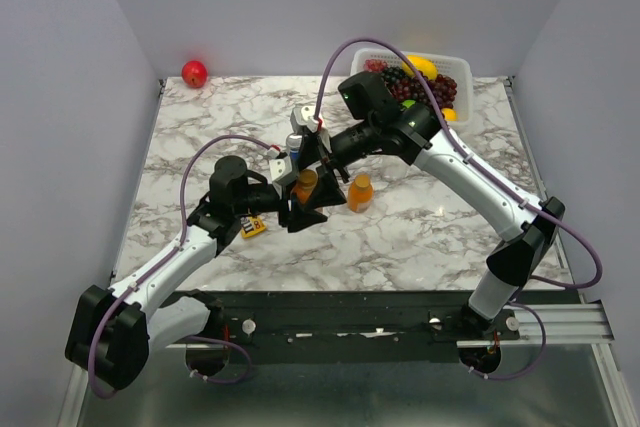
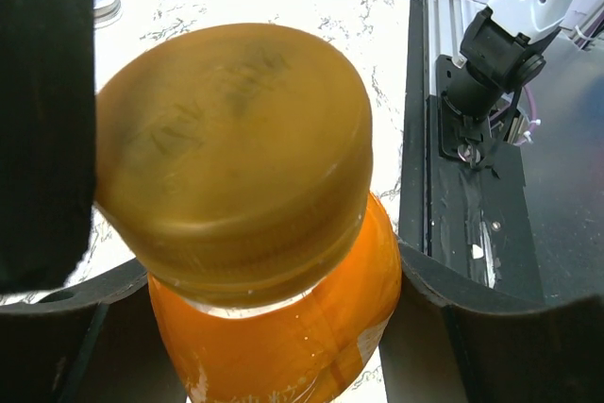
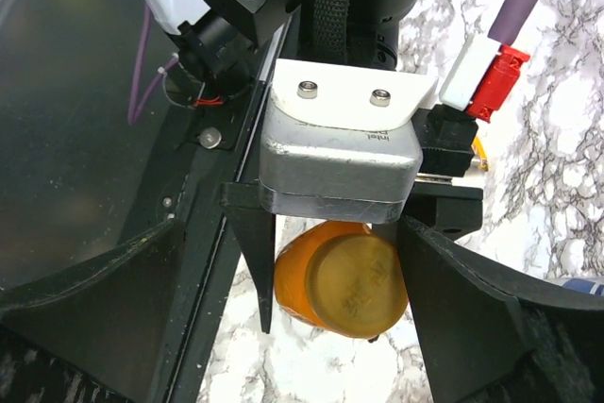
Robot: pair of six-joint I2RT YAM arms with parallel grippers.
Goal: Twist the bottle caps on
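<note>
Orange second bottle [image 1: 360, 193] shows only from above, beside the held bottle [image 1: 306, 185].

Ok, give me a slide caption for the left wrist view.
Left end effector grips an orange bottle, its gold cap resting on top.

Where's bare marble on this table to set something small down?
Bare marble: back left, between the round red apple and the left gripper; near edge, before the free-standing stubby orange bottle. Crowded centre: right gripper open over the gripped orange bottle, blue-silver can behind.
</note>
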